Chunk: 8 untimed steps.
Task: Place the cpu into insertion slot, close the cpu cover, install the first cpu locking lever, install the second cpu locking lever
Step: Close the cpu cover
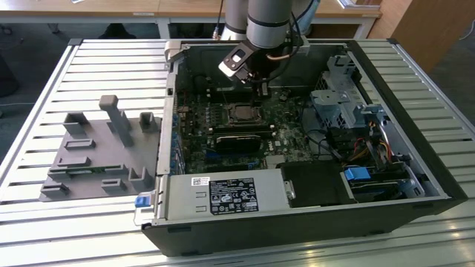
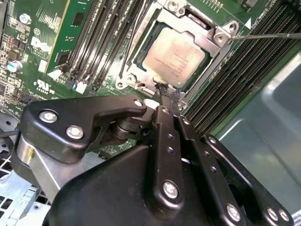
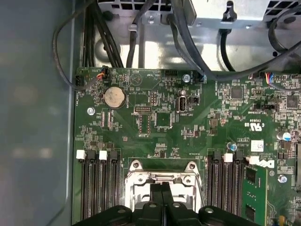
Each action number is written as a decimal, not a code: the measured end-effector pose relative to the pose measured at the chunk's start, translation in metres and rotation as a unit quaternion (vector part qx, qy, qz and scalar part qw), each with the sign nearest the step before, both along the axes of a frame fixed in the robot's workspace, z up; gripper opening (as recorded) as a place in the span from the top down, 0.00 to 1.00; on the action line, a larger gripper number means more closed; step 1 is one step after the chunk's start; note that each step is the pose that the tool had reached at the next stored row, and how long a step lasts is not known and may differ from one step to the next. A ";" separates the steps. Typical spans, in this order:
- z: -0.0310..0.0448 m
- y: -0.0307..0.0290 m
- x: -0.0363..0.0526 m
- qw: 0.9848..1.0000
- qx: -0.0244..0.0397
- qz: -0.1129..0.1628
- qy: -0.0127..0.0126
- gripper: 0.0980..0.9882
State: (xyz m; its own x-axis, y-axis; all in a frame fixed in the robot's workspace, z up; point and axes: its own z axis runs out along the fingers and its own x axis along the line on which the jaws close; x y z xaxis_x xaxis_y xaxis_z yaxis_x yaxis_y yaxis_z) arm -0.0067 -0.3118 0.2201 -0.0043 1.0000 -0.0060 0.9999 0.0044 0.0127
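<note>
cpu [image 2: 175,56] seated flat in the slot [image 2: 192,20] near the middle of the motherboard [image 3: 188,132], cover [image 2: 164,16] down over its rim, likely light, stiff, with fragile contacts, so best taken by opposite edges; fingers [image 2: 162,136] clenched together with nothing visible between them, tips right at the cover's edge.
</note>
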 end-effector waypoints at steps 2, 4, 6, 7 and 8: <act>-0.0003 0.0001 -0.0014 1.000 0.000 0.000 0.000 0.97; -0.0004 0.0000 -0.0037 1.000 0.000 0.000 0.000 0.97; -0.0006 0.0000 -0.0060 1.000 0.000 0.000 0.000 0.97; -0.0006 0.0001 -0.0070 1.000 0.000 0.000 0.000 0.97; -0.0006 0.0001 -0.0080 1.000 0.000 0.000 0.000 0.97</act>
